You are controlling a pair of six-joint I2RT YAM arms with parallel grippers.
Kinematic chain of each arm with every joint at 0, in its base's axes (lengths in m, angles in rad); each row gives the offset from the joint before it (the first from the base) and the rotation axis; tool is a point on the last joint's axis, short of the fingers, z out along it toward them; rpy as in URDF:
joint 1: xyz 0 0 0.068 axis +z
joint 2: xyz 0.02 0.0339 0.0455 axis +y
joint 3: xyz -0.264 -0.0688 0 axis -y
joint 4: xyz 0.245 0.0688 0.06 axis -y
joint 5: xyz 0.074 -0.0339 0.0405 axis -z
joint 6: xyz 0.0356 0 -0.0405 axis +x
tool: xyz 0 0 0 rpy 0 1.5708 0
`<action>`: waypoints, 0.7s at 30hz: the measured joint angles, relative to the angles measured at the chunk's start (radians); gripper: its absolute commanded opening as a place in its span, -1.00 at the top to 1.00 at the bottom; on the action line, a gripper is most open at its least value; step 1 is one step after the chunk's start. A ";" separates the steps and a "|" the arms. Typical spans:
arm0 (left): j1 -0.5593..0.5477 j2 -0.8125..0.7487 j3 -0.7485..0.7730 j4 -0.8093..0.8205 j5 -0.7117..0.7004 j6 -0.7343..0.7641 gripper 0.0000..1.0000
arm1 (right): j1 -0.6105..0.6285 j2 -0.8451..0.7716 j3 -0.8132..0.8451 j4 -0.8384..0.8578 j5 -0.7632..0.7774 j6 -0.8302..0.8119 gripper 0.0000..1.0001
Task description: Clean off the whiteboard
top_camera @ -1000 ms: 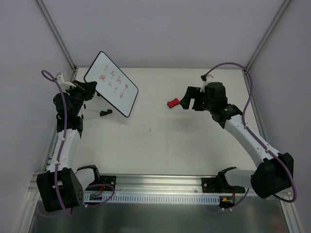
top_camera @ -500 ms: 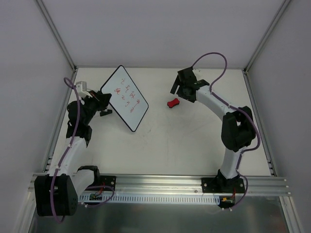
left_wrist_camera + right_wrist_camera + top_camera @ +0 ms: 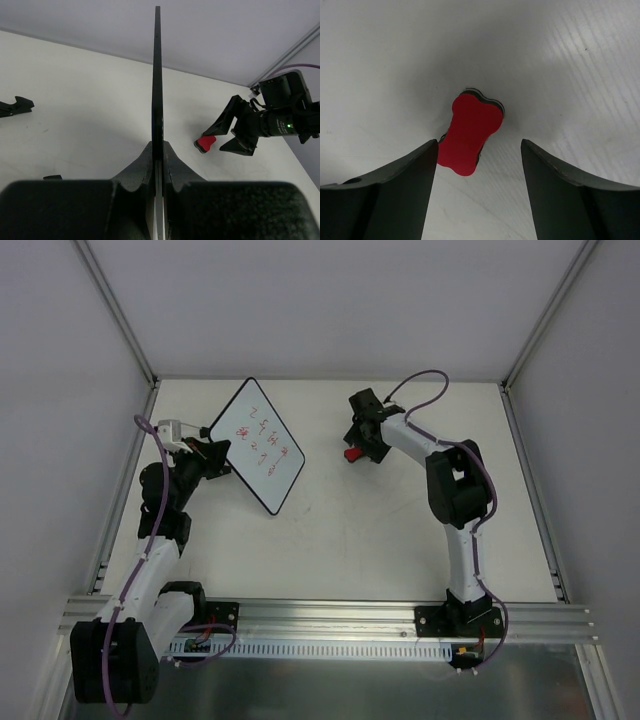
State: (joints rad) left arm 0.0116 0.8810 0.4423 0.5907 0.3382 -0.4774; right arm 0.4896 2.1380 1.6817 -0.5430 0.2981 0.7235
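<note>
Inspecting the top view: the whiteboard (image 3: 256, 443) sits tilted over the far-left part of the table (image 3: 330, 540). Its white face is turned toward the camera and carries red writing (image 3: 254, 433). The left gripper (image 3: 212, 456) is clamped on the board's left edge. The left wrist view confirms this: the board (image 3: 157, 75) appears edge-on as a thin black line, with both fingers (image 3: 142, 162) pressed against it from either side. Whether any corner of the board rests on the table cannot be told.

A small black clip-like piece (image 3: 15, 106) lies on the table to the left, well apart from the board.

The red bone-shaped eraser (image 3: 352, 454) lies flat on the table to the right of the board, apart from it. The right gripper (image 3: 358, 446) is directly over it, pointing down. In the right wrist view the jaws stand apart, one finger (image 3: 405, 185) on each side of the eraser (image 3: 470, 132). The left-hand finger is just beside the eraser's edge; contact cannot be confirmed. The other finger is clear of it. The eraser is not gripped.
</note>
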 measured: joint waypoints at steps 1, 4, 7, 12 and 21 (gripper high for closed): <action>-0.005 0.000 -0.001 0.001 -0.002 0.001 1.00 | 0.000 0.016 0.008 -0.001 -0.005 0.011 -0.38; -0.025 -0.003 -0.012 0.017 -0.002 0.009 1.00 | 0.000 0.041 0.021 -0.002 -0.018 0.037 -0.37; -0.031 -0.013 -0.027 0.021 -0.002 0.015 1.00 | 0.000 0.050 0.026 -0.004 -0.023 0.060 -0.32; -0.032 -0.023 -0.041 0.032 -0.002 0.017 1.00 | 0.000 0.054 0.032 -0.005 -0.026 0.086 -0.15; -0.039 -0.027 -0.048 0.039 -0.002 0.026 1.00 | 0.000 0.055 0.032 -0.003 -0.027 0.101 0.85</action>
State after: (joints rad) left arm -0.0273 0.8536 0.3946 0.6300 0.3359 -0.4511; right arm 0.4896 2.1929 1.7134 -0.5461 0.2714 0.8246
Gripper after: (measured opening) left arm 0.046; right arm 0.202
